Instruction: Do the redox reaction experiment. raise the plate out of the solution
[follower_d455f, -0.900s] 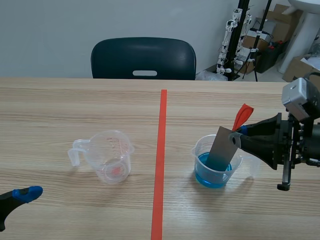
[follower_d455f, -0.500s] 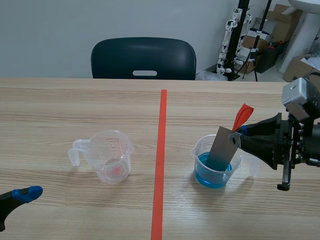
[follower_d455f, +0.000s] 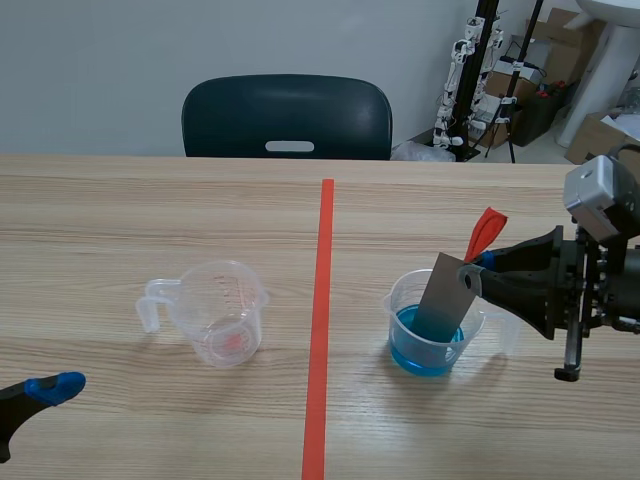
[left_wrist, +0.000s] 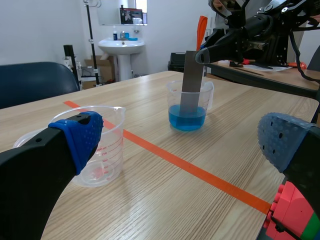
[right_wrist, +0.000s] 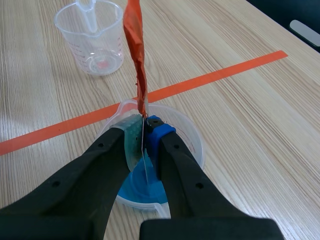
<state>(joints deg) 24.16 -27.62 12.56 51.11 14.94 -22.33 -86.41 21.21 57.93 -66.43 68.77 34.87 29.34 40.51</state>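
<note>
A grey metal plate (follower_d455f: 443, 296) with an orange-red tag (follower_d455f: 486, 232) at its top stands tilted in a clear beaker (follower_d455f: 432, 322) of blue solution (follower_d455f: 418, 350), right of the tape line. My right gripper (follower_d455f: 474, 271) is shut on the plate's upper edge. The right wrist view shows the plate edge-on (right_wrist: 145, 157) pinched between the pads, the tag (right_wrist: 137, 55) rising ahead, its lower end in the blue liquid (right_wrist: 142, 187). My left gripper (left_wrist: 180, 135) stands open at the near left, holding nothing; one blue pad (follower_d455f: 55, 387) shows in the scene view.
An empty clear measuring cup (follower_d455f: 218, 310) with red markings stands left of the tape line (follower_d455f: 320, 320). A dark chair (follower_d455f: 287, 117) is behind the table's far edge. Boxes and stands sit at the back right.
</note>
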